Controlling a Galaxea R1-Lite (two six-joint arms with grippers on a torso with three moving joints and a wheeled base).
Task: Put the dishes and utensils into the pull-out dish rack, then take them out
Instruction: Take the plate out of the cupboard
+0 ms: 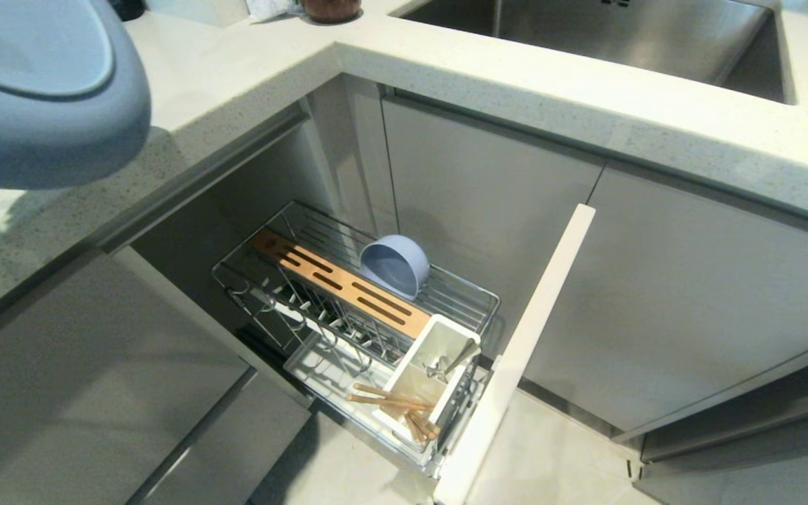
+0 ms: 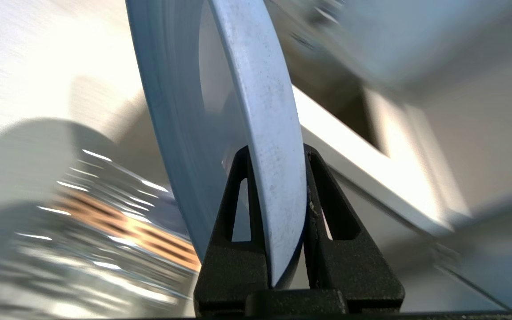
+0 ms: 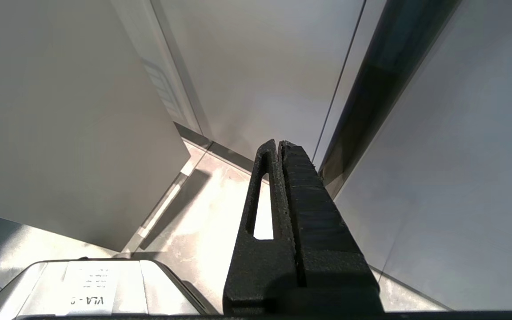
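The pale blue plate (image 1: 32,91) hangs close to the head camera at the upper left, above the countertop. In the left wrist view my left gripper (image 2: 277,151) is shut on the rim of the plate (image 2: 260,111), held edge-on, with the blurred rack (image 2: 105,222) beyond it. The pull-out dish rack (image 1: 460,294) stands pulled out below the counter. The pale blue bowl (image 1: 393,265) lies on its side beside the wooden strip (image 1: 337,284). The spoon (image 1: 449,363) stands in the white caddy (image 1: 439,337), with the chopsticks (image 1: 393,401) in its nearer part. My right gripper (image 3: 279,143) is shut on nothing, down by the cabinets.
The rack's pale front panel (image 1: 523,351) juts out towards me. Speckled countertop (image 1: 446,77) wraps the corner, with a steel sink (image 1: 621,35) at the back right and a brown jar (image 1: 332,8) at the back. Closed grey cabinet fronts (image 1: 691,294) flank the rack.
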